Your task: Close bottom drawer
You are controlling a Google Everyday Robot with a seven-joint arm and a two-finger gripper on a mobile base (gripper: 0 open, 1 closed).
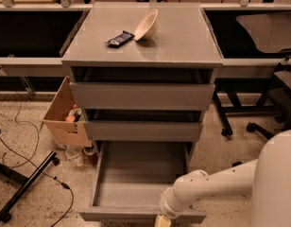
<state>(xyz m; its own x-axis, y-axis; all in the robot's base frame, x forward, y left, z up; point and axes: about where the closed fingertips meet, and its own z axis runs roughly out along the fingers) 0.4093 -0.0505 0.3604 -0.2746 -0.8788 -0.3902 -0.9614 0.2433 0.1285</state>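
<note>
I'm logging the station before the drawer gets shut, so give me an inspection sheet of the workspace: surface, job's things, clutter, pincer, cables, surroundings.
Surface: grey cabinet top, holding a tilted bowl and a dark packet.
Job's things: bottom drawer pulled far out, tray bare.
Clutter: open cardboard box with items inside, at picture left of the cabinet; cups on the floor beside it.
Grippers: pincer low at the bottom drawer's front edge, mostly cut off by the frame.
Cables: black cable trailing over the floor, near a black stand leg.
Surroundings: speckled floor, benches behind, chair base at picture right.
</note>
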